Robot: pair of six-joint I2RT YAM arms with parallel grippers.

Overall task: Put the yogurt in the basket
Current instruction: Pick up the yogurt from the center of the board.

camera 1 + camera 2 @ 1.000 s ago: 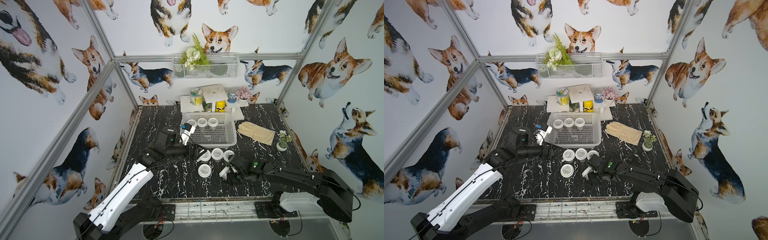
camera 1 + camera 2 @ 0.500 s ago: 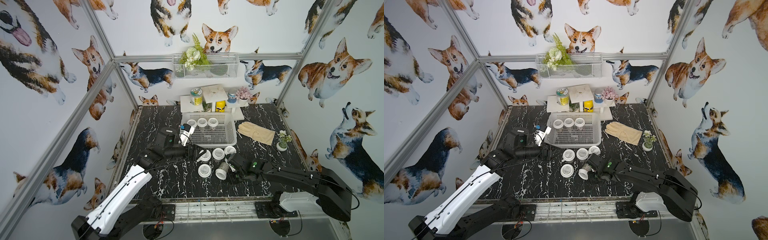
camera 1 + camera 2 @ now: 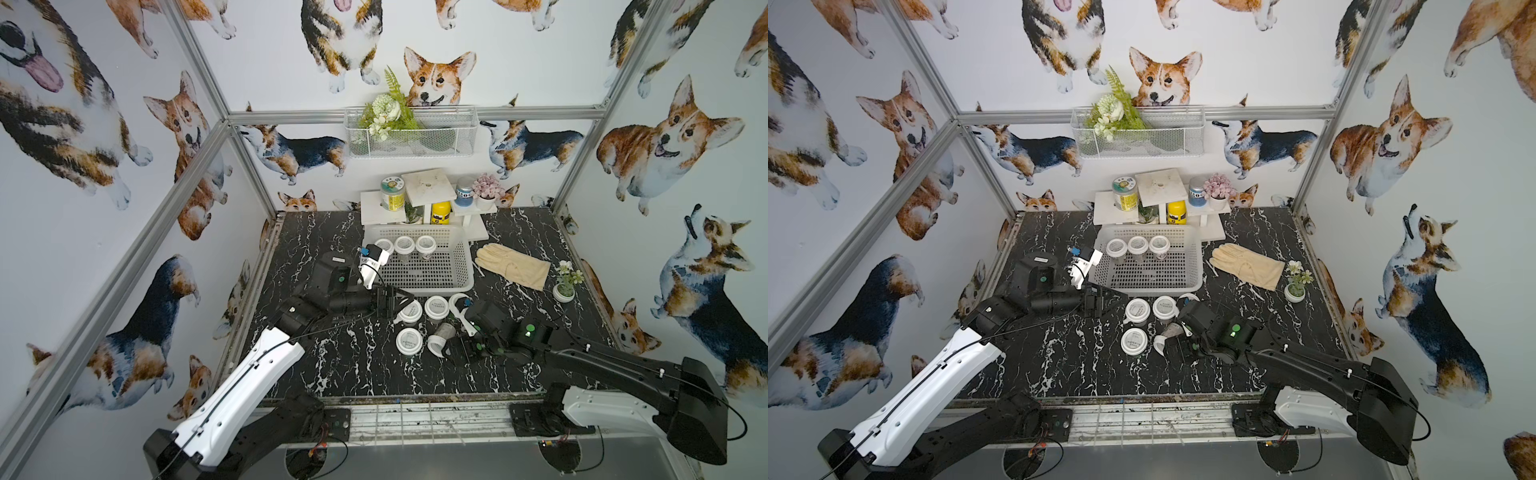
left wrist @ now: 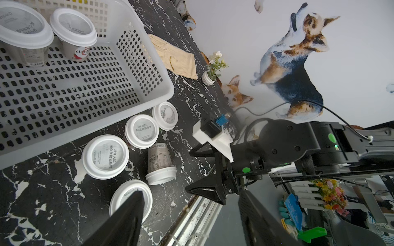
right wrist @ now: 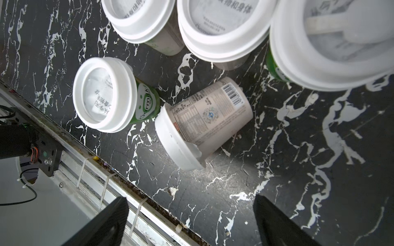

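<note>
Three yogurt cups (image 3: pixel 404 244) with white lids stand in a row at the far end of the white slotted basket (image 3: pixel 424 290). In front of the basket, upright yogurts (image 3: pixel 436 306) (image 3: pixel 1137 311) (image 3: pixel 409 340) stand on the black table. One yogurt (image 5: pixel 202 121) lies on its side, shown also in a top view (image 3: pixel 440 336). My right gripper (image 5: pixel 191 221) is open just short of that fallen cup, with nothing between its fingers. My left gripper (image 4: pixel 191 221) hovers open and empty by the basket's front left corner, over the upright cups.
A cream glove (image 3: pixel 513 266) and a small potted plant (image 3: pixel 564 286) lie right of the basket. A white shelf stand (image 3: pixel 428 195) with a jar and a yellow bottle (image 3: pixel 440 212) is at the back. The table's metal front edge (image 5: pixel 106 170) runs close to the fallen cup.
My right gripper, shut on a tilted yogurt half a second ago, has opened; that cup now lies on its side on the table. The left arm has hardly moved.
</note>
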